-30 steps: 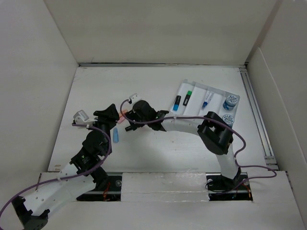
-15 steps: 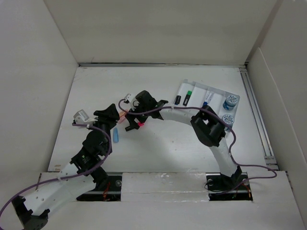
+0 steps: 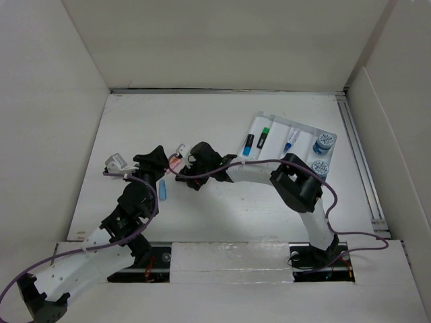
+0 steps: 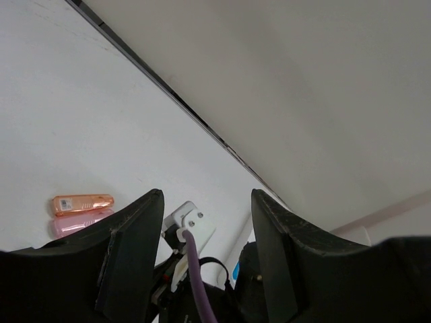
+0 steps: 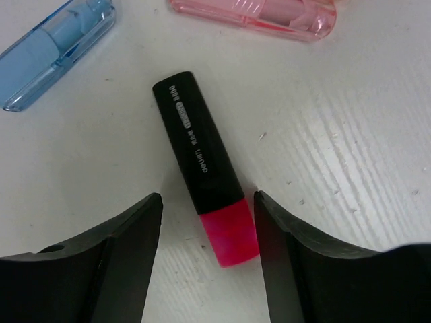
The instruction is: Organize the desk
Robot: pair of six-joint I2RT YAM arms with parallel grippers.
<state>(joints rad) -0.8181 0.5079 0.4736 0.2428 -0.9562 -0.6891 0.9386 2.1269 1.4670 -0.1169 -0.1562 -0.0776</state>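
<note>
A black highlighter with a pink cap (image 5: 204, 168) lies flat on the white desk (image 3: 222, 215). My right gripper (image 5: 207, 205) is open just above it, one jaw on each side of the capped end, not closed on it. In the top view the right gripper (image 3: 189, 176) covers the highlighter. A clear blue case (image 5: 55, 48) and a clear pink case (image 5: 259, 15) lie just beyond it. My left gripper (image 3: 157, 161) is open and empty, hovering close to the right wrist. It looks over an orange case (image 4: 83, 202) and a pink case (image 4: 79, 223).
A white compartment tray (image 3: 306, 128) at the far right holds a blue highlighter (image 3: 249, 142), a green one (image 3: 264, 134) and a pen (image 3: 291, 140). Two blue-lidded jars (image 3: 324, 142) stand in it. White walls border the desk. The blue case (image 3: 162, 189) lies between the arms.
The right wrist rose and turned half a second ago, showing the pink cap beside it. It has come back down over the highlighter. The left gripper stayed still.
</note>
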